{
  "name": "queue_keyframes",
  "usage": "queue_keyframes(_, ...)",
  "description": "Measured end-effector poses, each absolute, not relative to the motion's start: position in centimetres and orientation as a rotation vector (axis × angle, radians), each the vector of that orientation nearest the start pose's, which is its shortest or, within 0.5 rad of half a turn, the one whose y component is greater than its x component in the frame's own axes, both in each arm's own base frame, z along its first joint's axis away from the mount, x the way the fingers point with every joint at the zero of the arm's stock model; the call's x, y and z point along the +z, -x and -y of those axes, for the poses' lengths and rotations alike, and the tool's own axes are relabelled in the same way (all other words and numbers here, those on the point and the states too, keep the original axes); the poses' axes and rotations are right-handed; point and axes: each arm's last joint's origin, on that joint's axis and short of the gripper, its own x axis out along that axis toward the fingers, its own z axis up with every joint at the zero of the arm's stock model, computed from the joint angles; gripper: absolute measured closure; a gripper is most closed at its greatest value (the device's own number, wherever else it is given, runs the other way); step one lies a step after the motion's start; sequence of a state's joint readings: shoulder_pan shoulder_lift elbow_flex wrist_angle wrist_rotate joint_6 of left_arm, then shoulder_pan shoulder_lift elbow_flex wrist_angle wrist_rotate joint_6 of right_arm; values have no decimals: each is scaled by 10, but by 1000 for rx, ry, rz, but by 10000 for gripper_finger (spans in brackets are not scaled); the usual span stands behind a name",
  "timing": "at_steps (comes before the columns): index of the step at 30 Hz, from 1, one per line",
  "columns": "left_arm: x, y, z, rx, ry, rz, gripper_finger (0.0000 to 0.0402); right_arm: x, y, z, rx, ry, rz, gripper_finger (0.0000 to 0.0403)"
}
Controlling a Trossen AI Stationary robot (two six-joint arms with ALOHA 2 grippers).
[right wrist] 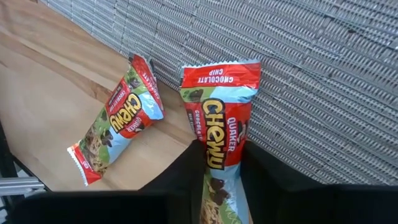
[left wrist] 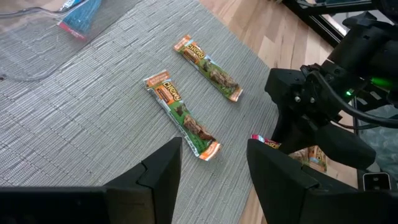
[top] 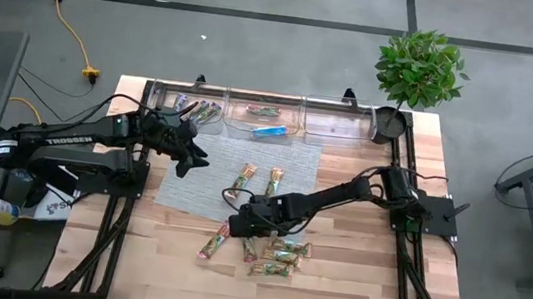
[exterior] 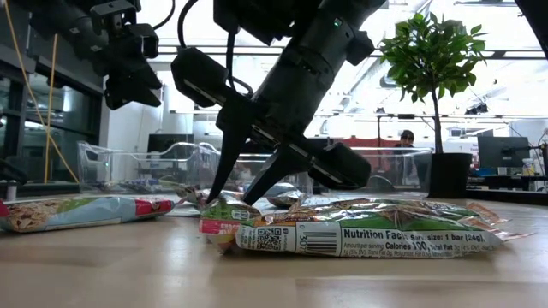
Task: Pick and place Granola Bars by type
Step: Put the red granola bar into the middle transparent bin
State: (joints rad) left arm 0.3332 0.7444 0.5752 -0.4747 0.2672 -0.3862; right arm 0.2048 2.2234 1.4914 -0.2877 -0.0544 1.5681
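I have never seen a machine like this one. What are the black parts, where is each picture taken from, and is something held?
These are two robot arms at a wooden table. One picture looks down from above, one looks level across the table, and one comes from each arm's wrist. The right gripper is low over the loose granola bars, its closing fingers astride one red-ended bar. The left gripper hangs open above the grey mat, holding nothing. Two more bars lie on the mat. Clear bins stand along the far edge.

Grey concrete floor (top: 257, 58) with dark seams, yellow cable (top: 73, 37) trailing across it, potted plant (top: 419, 68) at the table corner, bright windows (exterior: 505, 94) behind, seated person (exterior: 406, 141) beyond
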Motion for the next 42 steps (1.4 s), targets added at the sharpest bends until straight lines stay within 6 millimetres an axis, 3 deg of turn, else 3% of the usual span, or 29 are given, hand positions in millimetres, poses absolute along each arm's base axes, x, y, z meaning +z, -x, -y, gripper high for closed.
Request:
queue_keyframes(8,243,-148,-43,183,564,-599,223,117,-444,-94,-585,-1330,-934,327)
queue_keyframes(29,243,-148,-43,192,561,-598,223,174,-450,-78,-483,-1226,-663,350)
queue_keyframes(34,243,-148,-43,194,561,-597,223,198,-454,-57,-452,-1184,-535,350)
queue_keyframes(42,243,-148,-43,195,561,-598,223,238,-447,11,-500,-1058,-384,350)
